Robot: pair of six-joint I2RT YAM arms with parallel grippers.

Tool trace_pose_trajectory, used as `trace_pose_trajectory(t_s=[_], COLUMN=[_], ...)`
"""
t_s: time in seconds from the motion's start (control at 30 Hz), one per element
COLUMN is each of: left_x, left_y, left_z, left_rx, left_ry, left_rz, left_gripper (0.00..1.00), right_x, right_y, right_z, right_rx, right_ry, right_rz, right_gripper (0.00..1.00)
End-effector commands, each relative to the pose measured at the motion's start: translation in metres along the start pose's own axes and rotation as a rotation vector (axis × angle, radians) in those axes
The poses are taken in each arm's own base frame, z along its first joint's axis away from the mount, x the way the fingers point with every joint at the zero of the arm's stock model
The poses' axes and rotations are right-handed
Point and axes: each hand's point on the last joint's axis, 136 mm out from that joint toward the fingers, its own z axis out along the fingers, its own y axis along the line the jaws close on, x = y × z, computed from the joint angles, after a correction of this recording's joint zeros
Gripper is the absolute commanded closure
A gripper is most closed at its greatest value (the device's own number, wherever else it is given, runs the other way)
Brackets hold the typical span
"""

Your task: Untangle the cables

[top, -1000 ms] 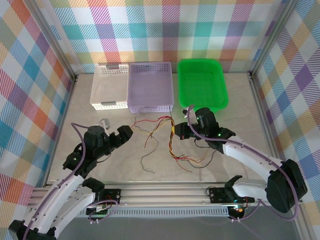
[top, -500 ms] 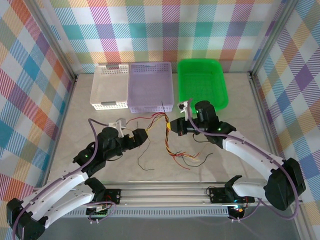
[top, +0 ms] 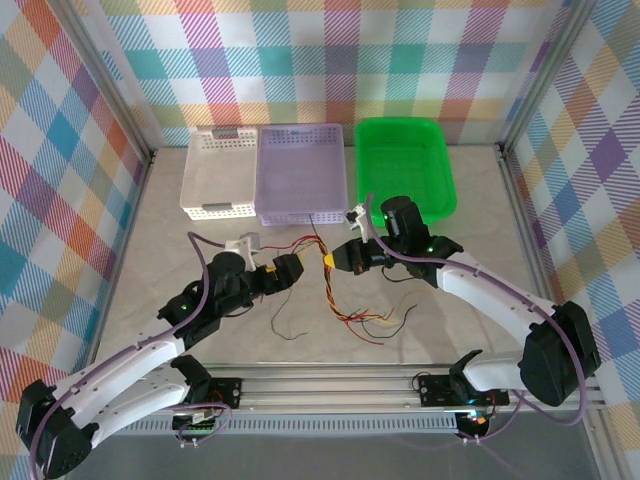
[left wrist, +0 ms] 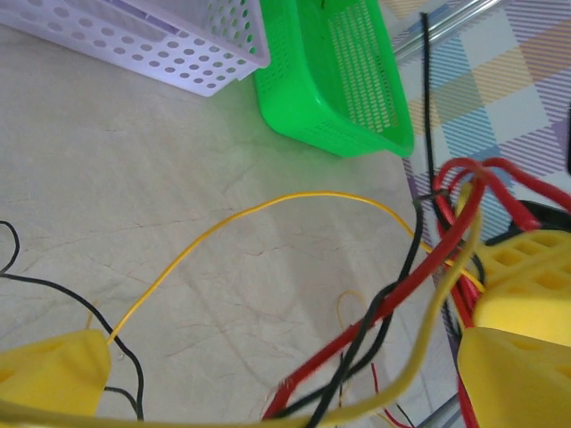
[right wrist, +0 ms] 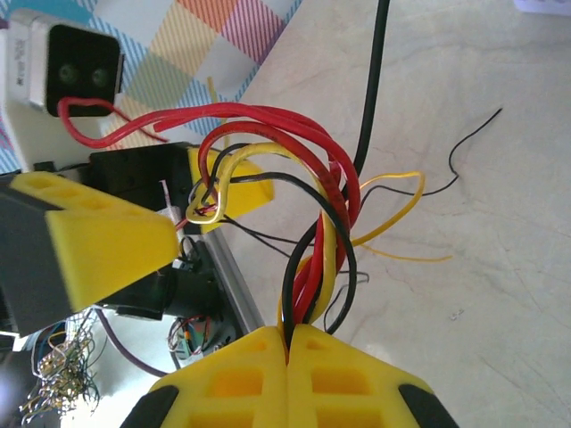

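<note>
The cables (top: 345, 300) are thin red, yellow and black wires twisted into one bundle mid-table, with loose ends trailing toward the front. My right gripper (top: 332, 259) is shut on the top of that bundle; in the right wrist view the cables (right wrist: 326, 223) rise out of its closed gripper (right wrist: 287, 334). My left gripper (top: 291, 268) is open just left of it. In the left wrist view the cables (left wrist: 384, 308) cross the gap of the left gripper (left wrist: 281, 348), between its yellow fingers (left wrist: 53, 374), and I cannot tell whether they touch them.
Three baskets line the back: white (top: 218, 205), purple (top: 300, 212) and green (top: 372, 165). The two grippers are close together over the table's middle. An aluminium rail (top: 330, 380) runs along the front edge.
My left arm has swung right and forward until its open gripper reached the bundle. My right gripper has shifted left and up, drawing the cables with it.
</note>
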Motion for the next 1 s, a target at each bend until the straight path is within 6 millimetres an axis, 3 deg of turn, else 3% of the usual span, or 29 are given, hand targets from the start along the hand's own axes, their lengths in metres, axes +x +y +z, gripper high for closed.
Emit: trace_pose_trajectory(t_s=[0.0,0.17,0.33,0.63,0.83,0.97], left_x=[-0.007,-0.009,-0.015,-0.020,-0.020,-0.022], left_y=[-0.021,-0.026,-0.025,-0.025,-0.025,-0.025], left_z=[0.005,0.007,-0.003,-0.019,-0.021,-0.025], left_rx=[0.071,0.087,0.097,0.145,0.152,0.154], left_ry=[-0.020,-0.037,-0.082,-0.143,-0.153,-0.165], left_rz=[0.031,0.020,0.007,-0.038,-0.050,-0.056], left_gripper=[0.02,0.12,0.35,0.66,0.80,0.83], right_x=[-0.002,0.003,0.008,0.012,0.013,0.016], right_y=[0.019,0.015,0.011,0.007,0.007,0.004], right_z=[0.001,0.005,0.009,0.013,0.013,0.014], right_rx=[-0.086,-0.090,-0.101,-0.108,-0.104,-0.102], right_ry=[0.029,0.051,0.066,0.084,0.086,0.089], right_rz=[-0.044,-0.028,-0.017,-0.003,-0.001,0.002], right_gripper=[1.00,1.00,1.00,1.00,1.00,1.00])
